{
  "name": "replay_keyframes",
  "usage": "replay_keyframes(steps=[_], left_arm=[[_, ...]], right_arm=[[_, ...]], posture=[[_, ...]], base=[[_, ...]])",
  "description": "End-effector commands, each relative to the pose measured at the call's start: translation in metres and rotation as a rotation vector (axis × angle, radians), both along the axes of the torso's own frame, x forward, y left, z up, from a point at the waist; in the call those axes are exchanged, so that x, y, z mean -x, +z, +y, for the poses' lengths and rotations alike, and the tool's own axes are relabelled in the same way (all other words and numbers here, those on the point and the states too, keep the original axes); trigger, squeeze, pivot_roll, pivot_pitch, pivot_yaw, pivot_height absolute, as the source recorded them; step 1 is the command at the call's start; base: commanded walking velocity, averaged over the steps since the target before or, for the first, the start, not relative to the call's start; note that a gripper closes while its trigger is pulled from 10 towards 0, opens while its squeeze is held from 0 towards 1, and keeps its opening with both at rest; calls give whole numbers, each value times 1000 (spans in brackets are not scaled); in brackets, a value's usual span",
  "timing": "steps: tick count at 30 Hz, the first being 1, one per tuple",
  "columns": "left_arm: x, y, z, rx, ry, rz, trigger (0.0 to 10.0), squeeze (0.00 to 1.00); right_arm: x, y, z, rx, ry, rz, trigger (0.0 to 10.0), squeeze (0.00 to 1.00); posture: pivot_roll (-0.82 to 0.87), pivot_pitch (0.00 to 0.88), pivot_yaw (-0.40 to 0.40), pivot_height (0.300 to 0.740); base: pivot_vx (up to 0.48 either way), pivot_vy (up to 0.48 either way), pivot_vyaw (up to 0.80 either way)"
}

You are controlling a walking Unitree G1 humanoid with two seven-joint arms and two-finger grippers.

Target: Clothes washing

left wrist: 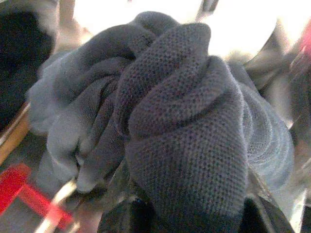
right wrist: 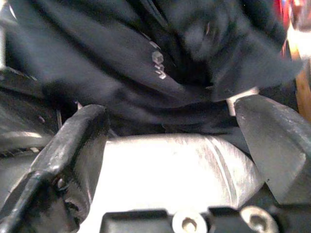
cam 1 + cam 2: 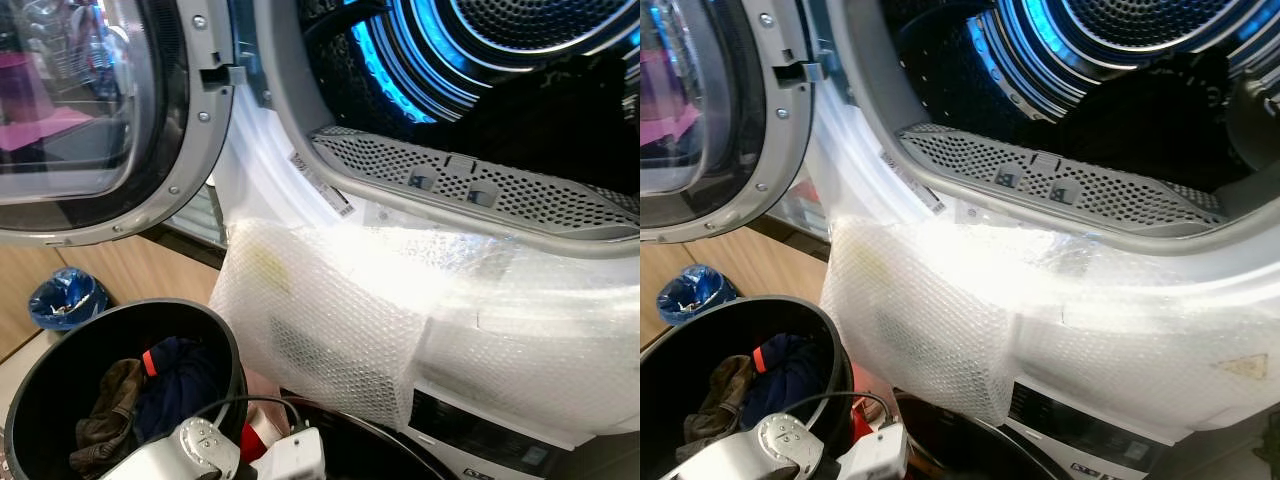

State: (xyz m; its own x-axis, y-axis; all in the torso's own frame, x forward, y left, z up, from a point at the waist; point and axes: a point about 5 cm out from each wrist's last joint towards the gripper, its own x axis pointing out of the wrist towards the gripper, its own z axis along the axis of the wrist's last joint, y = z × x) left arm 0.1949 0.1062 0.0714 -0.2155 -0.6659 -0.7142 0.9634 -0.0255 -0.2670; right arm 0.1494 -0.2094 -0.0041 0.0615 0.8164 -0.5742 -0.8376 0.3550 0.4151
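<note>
A silver arm [image 3: 185, 455] crosses the bottom edge of the head views, just over a black laundry basket [image 3: 60, 360] that stands on the floor below the machine's open door. In the basket lie a dark blue garment [image 3: 185, 385] with an orange patch and a brown one [image 3: 105, 410] beside it.

Largest in the scene is the washing machine [image 3: 300, 150], its round opening wide and its drum [image 3: 1110, 40] lit blue inside. The glass door [image 3: 90, 110] is swung open to the left. A sheet of bubble wrap [image 3: 400, 310] hangs over the machine's front below the opening. A small blue bag [image 3: 65, 298] sits on the pale floor behind the basket.

In the left wrist view, the left gripper [image 1: 189, 213] is pinching a bunched grey knitted cloth [image 1: 184, 121], which hides most of its fingers. In the right wrist view, the right gripper [image 2: 170, 136] has its fingers [image 2: 80, 141] spread apart, with a dark garment [image 2: 146, 58] lying just beyond them, blurred.
</note>
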Motion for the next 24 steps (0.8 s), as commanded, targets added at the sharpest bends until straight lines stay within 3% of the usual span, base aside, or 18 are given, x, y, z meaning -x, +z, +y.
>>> replay_keyframes(steps=[1, 4, 11, 13, 16, 19, 24], left_arm=[[-5, -2, -1, -33, -66, -90, 0, 0], [-9, -3, -2, -41, -37, -102, 0, 0], [-14, -7, -23, 60, 127, -54, 0, 0], [-18, -8, -33, 98, 256, -11, 0, 0], [-21, -10, -38, 116, 321, 1, 0, 0], [-24, -12, -46, 149, 448, 77, 0, 0], [-36, -14, -56, 191, 621, 120, 0, 0]], right_arm=[[-4, 8, 3, -35, 19, -21, 10000, 0], [-9, 9, 4, -33, 2, -43, 10000, 0], [-14, 8, 7, -1, -26, -57, 10000, 0], [-21, 2, 7, 45, -103, -80, 10000, 0], [-22, 1, 8, 49, -127, -83, 10000, 0], [-19, 1, 10, 28, -135, -61, 10000, 0], [-15, 3, 12, -7, -147, -15, 10000, 0]], posture=[[30, 93, 15, 740], [30, 93, 15, 740], [31, 97, 12, 740], [33, 97, 11, 740], [33, 99, 11, 740], [32, 100, 13, 740], [27, 101, 14, 740]], base=[[0, 0, 0], [0, 0, 0], [0, 0, 0], [0, 0, 0], [0, 0, 0], [0, 0, 0], [0, 0, 0]])
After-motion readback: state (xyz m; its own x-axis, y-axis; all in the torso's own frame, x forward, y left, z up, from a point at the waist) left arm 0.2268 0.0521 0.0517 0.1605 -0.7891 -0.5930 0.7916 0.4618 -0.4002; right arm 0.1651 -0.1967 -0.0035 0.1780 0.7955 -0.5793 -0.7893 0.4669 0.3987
